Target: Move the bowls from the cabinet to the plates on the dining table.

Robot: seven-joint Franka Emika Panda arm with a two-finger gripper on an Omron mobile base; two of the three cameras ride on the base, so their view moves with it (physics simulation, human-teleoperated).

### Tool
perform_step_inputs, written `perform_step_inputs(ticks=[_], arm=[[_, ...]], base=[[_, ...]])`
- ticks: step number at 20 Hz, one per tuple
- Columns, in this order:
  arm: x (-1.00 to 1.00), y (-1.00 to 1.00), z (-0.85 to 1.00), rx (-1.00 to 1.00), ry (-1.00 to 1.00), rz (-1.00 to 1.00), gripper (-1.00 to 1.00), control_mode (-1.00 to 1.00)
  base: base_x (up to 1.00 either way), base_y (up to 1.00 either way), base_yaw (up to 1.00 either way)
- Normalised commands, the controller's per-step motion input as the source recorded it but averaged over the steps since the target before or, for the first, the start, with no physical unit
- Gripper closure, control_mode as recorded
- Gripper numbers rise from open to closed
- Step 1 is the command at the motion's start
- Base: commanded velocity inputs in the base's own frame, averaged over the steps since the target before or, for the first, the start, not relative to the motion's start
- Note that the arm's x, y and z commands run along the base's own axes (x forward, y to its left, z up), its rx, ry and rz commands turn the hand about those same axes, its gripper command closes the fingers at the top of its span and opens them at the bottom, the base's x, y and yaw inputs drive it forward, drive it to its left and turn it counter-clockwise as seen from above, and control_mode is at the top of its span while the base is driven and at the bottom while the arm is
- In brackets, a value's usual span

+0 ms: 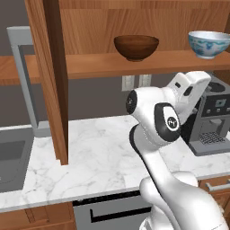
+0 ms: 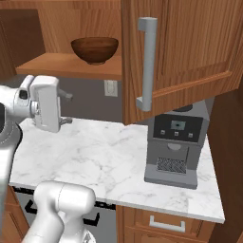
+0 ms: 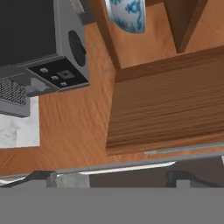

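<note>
Marble counter [image 1: 90, 152] lies below your open cabinet [image 1: 148, 27], where the brown bowl [image 1: 136, 46] and the white patterned bowl [image 1: 208, 43] sit apart on its shelf. Your gripper [image 2: 65, 108] hangs empty under the shelf, fingers apart, beside the coffee machine [image 2: 175, 142]

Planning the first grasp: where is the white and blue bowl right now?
The white and blue bowl sits on the cabinet shelf, at the upper right of the left base view, right of the brown wooden bowl and above the coffee machine.
</note>
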Motion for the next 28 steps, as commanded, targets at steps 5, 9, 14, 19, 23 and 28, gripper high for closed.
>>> perform_step_inputs(ticks=[5, 9, 14, 19, 23, 28], arm=[[0.66, -0.55, 0.00, 0.03, -0.06, -0.13, -1.00, -1.00], [0.57, -0.58, 0.00, 0.04, -0.06, -0.13, -1.00, -1.00], [0.47, -0.60, 0.00, 0.04, -0.08, -0.15, -1.00, -1.00], [0.38, -0.57, 0.00, 0.02, -0.10, -0.15, -1.00, -1.00], [0.21, -0.58, 0.00, 0.03, -0.18, -0.16, -1.00, -1.00], [0.04, -0.64, 0.00, 0.05, -0.20, -0.16, -1.00, -1.00]], base=[[0.00, 0.00, 0.00], [0.00, 0.00, 0.00], [0.00, 0.00, 0.00], [0.00, 0.00, 0.00], [0.00, 0.00, 0.00], [0.00, 0.00, 0.00]])
